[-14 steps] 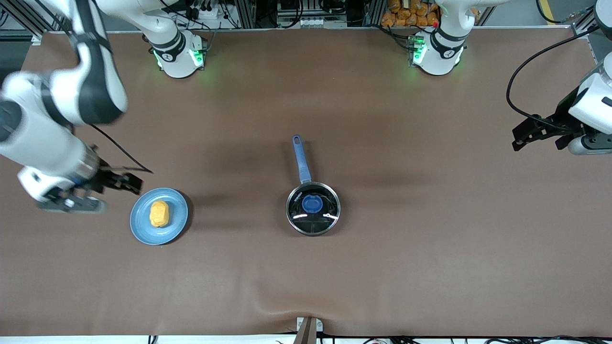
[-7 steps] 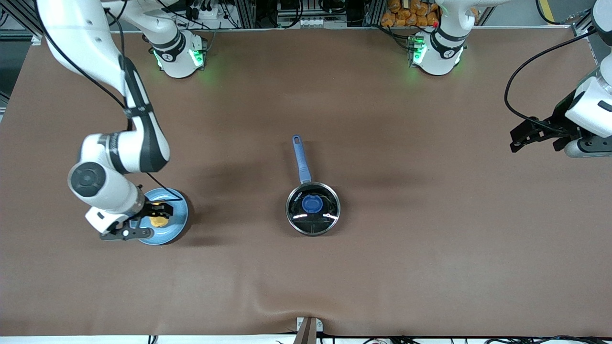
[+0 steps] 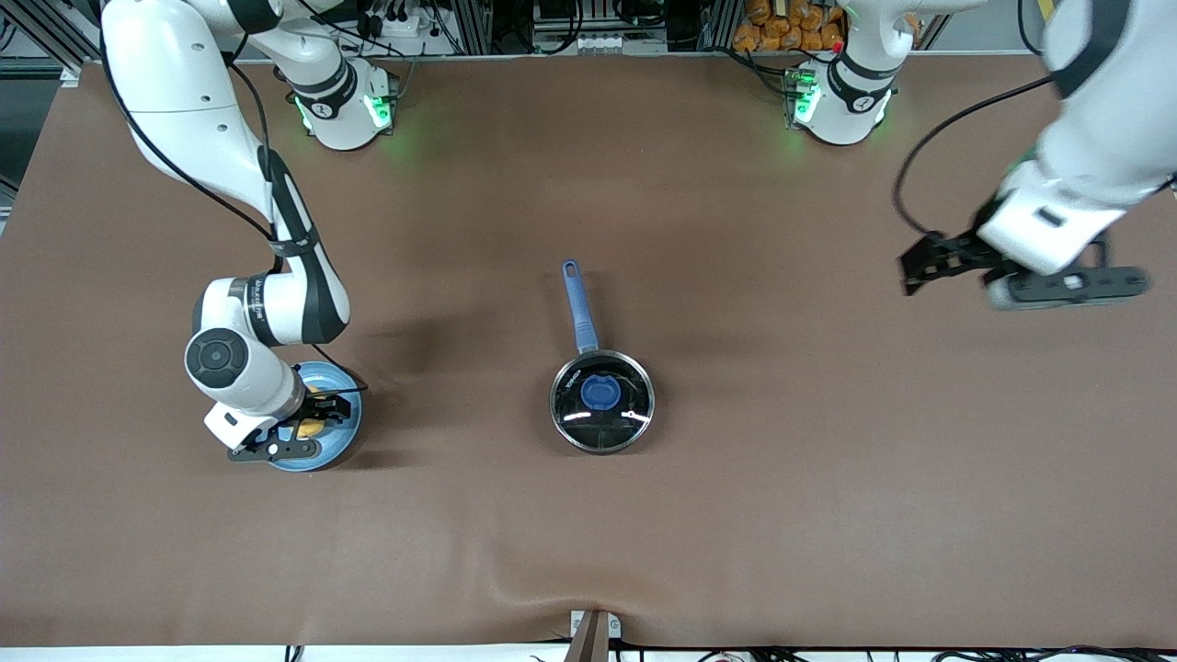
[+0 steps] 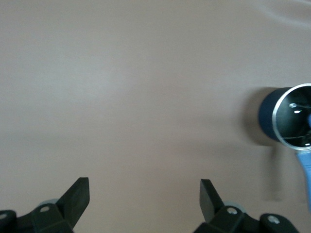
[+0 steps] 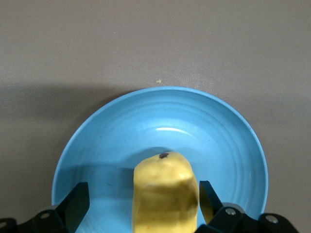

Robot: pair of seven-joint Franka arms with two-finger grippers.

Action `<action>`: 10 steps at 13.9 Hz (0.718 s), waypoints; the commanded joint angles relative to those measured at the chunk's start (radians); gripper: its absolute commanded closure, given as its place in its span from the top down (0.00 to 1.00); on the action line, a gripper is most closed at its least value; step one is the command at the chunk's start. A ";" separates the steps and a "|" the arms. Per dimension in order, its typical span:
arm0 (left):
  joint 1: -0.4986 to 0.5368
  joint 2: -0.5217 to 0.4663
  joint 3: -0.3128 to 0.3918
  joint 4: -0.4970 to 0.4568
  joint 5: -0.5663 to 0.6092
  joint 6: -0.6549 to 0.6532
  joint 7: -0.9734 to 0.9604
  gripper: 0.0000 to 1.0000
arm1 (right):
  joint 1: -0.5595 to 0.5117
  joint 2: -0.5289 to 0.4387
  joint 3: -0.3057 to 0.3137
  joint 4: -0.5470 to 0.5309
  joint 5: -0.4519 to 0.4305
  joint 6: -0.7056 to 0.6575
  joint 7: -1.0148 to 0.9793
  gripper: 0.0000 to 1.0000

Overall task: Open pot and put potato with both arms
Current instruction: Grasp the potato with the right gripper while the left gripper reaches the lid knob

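Right gripper (image 5: 141,204) straddles the potato (image 5: 165,194) — jaws wide; left gripper (image 4: 145,199) — wide over the table (image 4: 146,97).

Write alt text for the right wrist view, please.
A yellow potato lies on a blue plate on a brown table, with the right hand open around it, one black finger on each side.

The table (image 3: 736,515) is plain brown. The pot (image 3: 602,402) is black with a shiny silver rim, a blue knob on its lid (image 3: 601,393) and a long blue handle. The potato (image 5: 165,194) is yellow with one tiny dark spot. The plate (image 5: 218,141) under it is light blue. Both arms are white with black bands.
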 commanded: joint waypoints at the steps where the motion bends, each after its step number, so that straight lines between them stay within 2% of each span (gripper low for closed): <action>1: -0.101 0.104 -0.009 0.097 0.006 -0.004 -0.167 1.00 | -0.033 0.006 0.004 -0.006 -0.001 0.027 -0.057 1.00; 4: -0.190 0.203 -0.008 0.180 0.010 0.005 -0.267 1.00 | -0.060 0.020 0.004 -0.006 -0.001 0.057 -0.097 1.00; 5: -0.213 0.230 -0.008 0.195 0.008 0.032 -0.290 1.00 | -0.060 0.020 0.004 -0.006 -0.001 0.057 -0.095 0.92; 7: -0.267 0.279 -0.006 0.200 0.010 0.112 -0.373 1.00 | -0.059 0.020 0.004 -0.004 0.000 0.055 -0.092 0.62; 10: -0.339 0.362 0.003 0.203 0.016 0.245 -0.450 1.00 | -0.059 0.020 0.004 -0.004 0.005 0.055 -0.094 0.26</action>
